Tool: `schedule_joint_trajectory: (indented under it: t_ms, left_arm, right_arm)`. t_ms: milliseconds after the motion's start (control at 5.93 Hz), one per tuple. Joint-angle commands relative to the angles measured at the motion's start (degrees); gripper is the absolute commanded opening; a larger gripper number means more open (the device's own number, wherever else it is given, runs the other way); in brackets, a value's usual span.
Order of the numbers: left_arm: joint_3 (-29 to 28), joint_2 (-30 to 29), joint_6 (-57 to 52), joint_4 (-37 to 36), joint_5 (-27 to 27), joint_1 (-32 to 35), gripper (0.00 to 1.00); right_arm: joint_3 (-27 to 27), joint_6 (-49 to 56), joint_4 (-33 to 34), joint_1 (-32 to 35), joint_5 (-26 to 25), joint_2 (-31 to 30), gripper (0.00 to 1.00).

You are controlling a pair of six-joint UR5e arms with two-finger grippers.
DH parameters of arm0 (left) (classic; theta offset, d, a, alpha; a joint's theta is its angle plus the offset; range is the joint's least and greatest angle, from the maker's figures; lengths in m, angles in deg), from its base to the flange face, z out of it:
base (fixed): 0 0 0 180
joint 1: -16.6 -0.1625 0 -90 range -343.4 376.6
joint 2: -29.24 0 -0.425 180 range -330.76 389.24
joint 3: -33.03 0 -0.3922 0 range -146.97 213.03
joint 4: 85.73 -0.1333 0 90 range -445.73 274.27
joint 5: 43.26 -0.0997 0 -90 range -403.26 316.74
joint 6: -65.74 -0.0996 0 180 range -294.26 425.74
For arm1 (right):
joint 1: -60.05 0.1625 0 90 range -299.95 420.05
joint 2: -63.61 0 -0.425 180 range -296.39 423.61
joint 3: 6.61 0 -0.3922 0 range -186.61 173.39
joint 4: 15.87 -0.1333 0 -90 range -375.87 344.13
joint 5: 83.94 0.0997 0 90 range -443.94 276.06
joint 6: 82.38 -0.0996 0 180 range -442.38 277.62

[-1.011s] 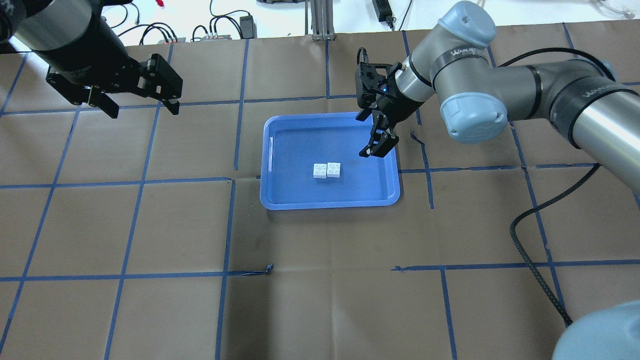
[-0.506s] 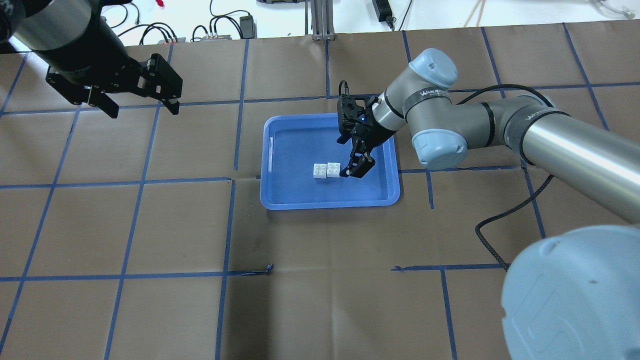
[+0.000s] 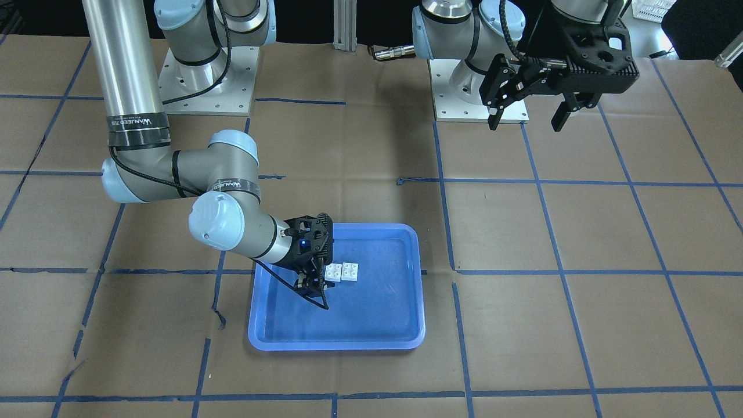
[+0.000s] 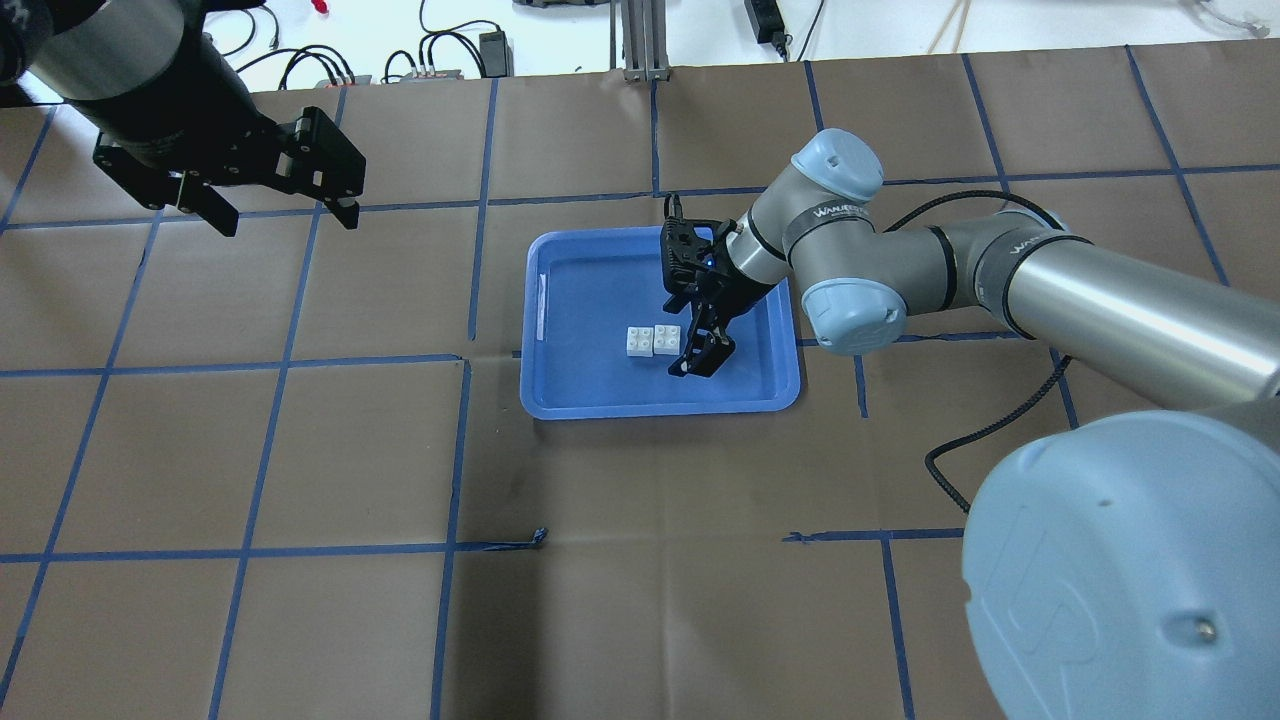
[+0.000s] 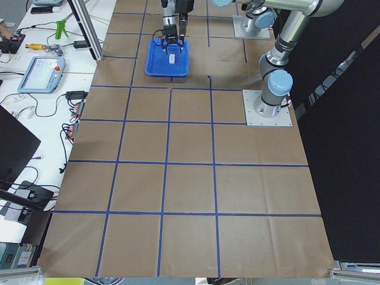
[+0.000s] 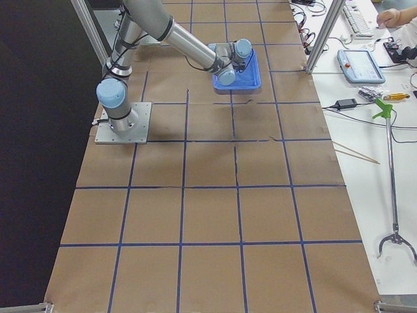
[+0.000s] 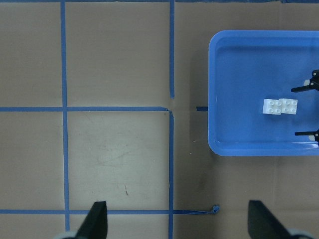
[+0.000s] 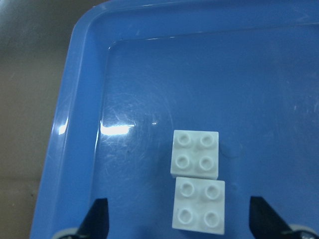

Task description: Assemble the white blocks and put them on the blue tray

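Observation:
Two white blocks (image 4: 639,341) (image 4: 667,339) lie side by side, touching, studs up, on the floor of the blue tray (image 4: 590,300). My right gripper (image 4: 692,350) hangs low inside the tray, open, its fingers on either side of the nearer block (image 8: 199,206), not touching it. The right wrist view shows both blocks between the spread fingertips (image 8: 97,219). From the front the blocks (image 3: 341,271) sit just beside the right gripper (image 3: 313,284). My left gripper (image 4: 287,222) is open and empty, high over the table's far left, well away from the tray (image 7: 239,69).
Brown paper with blue tape grid lines covers the table. The two arm bases (image 3: 476,87) stand on the robot's side. Cables and power bricks (image 4: 440,60) lie beyond the far edge. A bench with tools and a person's hand (image 6: 391,16) shows at the side.
My right arm has come down and moved left from the tray's far right part to the blocks, staying open. The left arm and both blocks have not moved.

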Motion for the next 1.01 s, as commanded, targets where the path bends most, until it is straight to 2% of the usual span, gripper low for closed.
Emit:
schedule_joint_trajectory:
  t_ms: [0, 337, 506, 674, 843]
  left_arm:
    - [0.0, -0.01, 0.0, 0.0, 0.06, -0.09, 0.99]
    - [0.0, -0.09, 0.0, 0.0, 0.06, 0.0, 0.99]
    - [0.0, -0.09, 0.0, 0.0, 0.06, -0.09, 0.99]
    - [0.0, -0.09, 0.0, 0.0, 0.06, -0.09, 0.99]
    - [0.0, -0.09, 0.0, 0.0, 0.06, -0.09, 0.99]
  right_arm:
    - [-0.01, -2.81, 2.57, 0.03, -0.06, 0.16, 0.87]
    - [0.08, -2.83, 2.85, 0.03, -0.06, 0.17, 0.99]
    - [0.69, -3.18, 2.33, -0.06, -0.67, -0.44, 1.0]
    - [1.31, -6.06, 1.46, -0.67, -1.46, -3.67, 1.0]
    - [1.4, -14.96, 0.75, -0.94, -7.04, -8.84, 1.0]
